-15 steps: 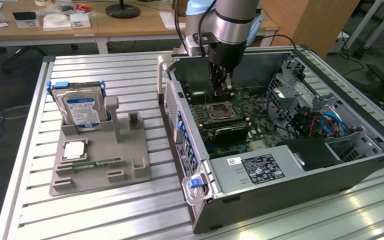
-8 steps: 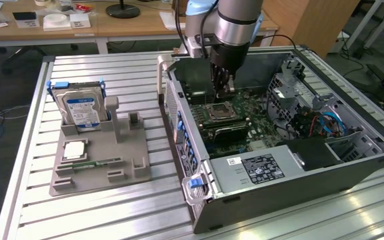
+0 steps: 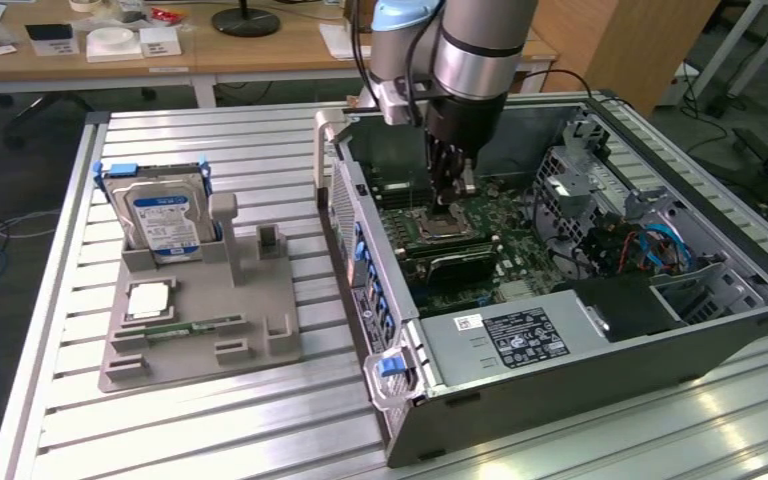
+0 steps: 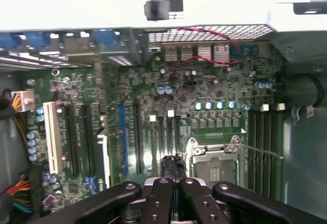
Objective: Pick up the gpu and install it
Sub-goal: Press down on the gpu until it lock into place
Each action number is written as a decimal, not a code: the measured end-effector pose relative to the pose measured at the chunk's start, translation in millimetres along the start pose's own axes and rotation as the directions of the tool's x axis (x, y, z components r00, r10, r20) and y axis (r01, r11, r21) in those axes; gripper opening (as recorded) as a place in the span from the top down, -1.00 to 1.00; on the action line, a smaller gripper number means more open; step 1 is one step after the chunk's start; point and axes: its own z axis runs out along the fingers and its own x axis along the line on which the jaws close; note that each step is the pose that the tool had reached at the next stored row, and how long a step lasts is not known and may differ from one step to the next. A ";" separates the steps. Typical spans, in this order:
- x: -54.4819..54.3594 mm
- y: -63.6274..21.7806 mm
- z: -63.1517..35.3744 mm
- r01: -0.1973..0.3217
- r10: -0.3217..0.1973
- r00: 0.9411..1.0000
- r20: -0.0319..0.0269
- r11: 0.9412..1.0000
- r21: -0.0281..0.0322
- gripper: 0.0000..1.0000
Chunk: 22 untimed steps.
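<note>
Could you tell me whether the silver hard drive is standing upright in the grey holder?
Yes, the hard drive stands upright in the grey holder.

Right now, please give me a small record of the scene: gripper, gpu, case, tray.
gripper: shut, empty, inside the case, just above the CPU socket
gpu: perhaps the dark card on the motherboard; unsure
case: lying open on the table
tray: holds hard drive and RAM stick
</note>
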 end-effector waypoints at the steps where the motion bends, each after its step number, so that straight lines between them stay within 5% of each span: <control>1: 1.9 -0.1 -0.1 0.000 0.000 1.000 0.000 1.000 0.000 0.79; 22: 37.7 -2.7 -1.5 0.000 0.000 1.000 0.000 1.000 0.000 0.79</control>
